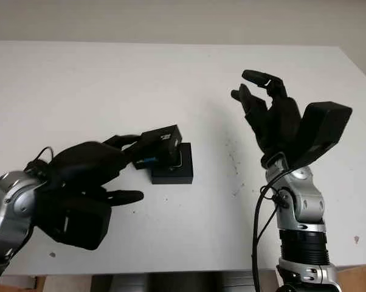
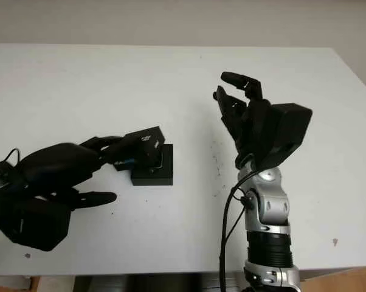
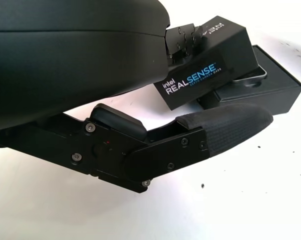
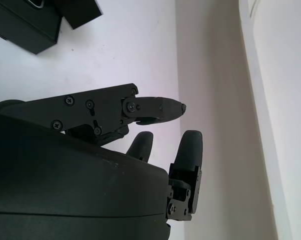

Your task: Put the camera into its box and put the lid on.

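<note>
Open fingers against lid (image 1: 161, 137) tilted over box (image 1: 174, 168), left robot hand (image 1: 89, 164); right robot hand (image 1: 269, 115) raised (open, empty).

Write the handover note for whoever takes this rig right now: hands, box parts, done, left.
Left hand: open, fingers against the lid, which is tilted over the box, not seated.
Right hand: open, raised above the table to the right of the box, holding nothing.
Done: a silver-edged item, probably the camera, lies in the box.
Left: lower the lid square onto the box, press it home, release.
</note>
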Robot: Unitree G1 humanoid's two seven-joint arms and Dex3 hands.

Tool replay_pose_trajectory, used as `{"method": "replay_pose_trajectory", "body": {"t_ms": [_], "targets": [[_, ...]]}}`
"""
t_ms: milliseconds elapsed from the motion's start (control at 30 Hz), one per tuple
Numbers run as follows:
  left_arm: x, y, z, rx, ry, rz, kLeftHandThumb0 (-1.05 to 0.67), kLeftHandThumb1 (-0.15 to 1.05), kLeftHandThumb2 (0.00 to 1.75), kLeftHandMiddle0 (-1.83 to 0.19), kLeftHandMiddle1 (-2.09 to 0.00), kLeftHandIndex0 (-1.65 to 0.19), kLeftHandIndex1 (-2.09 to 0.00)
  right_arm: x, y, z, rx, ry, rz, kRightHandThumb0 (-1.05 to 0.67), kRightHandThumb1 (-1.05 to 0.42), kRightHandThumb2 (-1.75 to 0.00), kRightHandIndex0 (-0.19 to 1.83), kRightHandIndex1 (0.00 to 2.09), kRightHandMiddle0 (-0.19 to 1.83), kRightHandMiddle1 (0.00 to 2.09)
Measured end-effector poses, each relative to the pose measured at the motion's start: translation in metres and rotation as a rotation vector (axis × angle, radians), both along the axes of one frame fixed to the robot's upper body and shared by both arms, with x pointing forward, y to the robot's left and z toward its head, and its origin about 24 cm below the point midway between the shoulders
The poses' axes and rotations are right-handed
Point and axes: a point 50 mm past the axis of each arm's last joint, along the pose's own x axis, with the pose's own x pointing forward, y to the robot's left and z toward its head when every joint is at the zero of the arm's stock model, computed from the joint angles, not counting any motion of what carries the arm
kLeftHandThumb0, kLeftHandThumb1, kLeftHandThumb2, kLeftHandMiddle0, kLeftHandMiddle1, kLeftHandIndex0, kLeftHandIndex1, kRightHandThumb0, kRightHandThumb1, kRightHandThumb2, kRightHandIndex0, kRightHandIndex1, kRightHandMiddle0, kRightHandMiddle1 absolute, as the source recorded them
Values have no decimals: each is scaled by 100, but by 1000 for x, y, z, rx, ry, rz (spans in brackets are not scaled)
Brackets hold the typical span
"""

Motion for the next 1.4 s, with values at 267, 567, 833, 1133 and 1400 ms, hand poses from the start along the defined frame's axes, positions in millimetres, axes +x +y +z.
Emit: {"method": "replay_pose_trajectory", "body": {"t_ms": [267,567,833,1133,1400], "targets": [[-9,-2,-9,-148,-5,39,-87,105,83,-11,-19,-9,-6,0,1,-3,-4,12,3,-25,-105,-24,3,123,-4,145],[-14,-11,-16,-303,6,98,-83,105,80,-13,-14,-5,-4,0,1,-6,-3,23,17,-27,-105,-24,4,122,-5,145],[-11,-26,-14,-410,-51,74,-82,105,78,-12,-9,-3,-4,0,1,-8,-3,28,22,-28,-105,-24,4,117,-5,142],[-14,-39,7,-476,-88,8,-83,105,77,-15,-8,-5,-6,-1,1,-9,1,38,15,-28,-105,-23,7,115,-2,141],[-21,-37,19,-486,-114,19,-78,105,79,-15,-7,-5,-6,0,1,-11,8,44,21,-28,-105,-22,6,114,-3,142]]}}
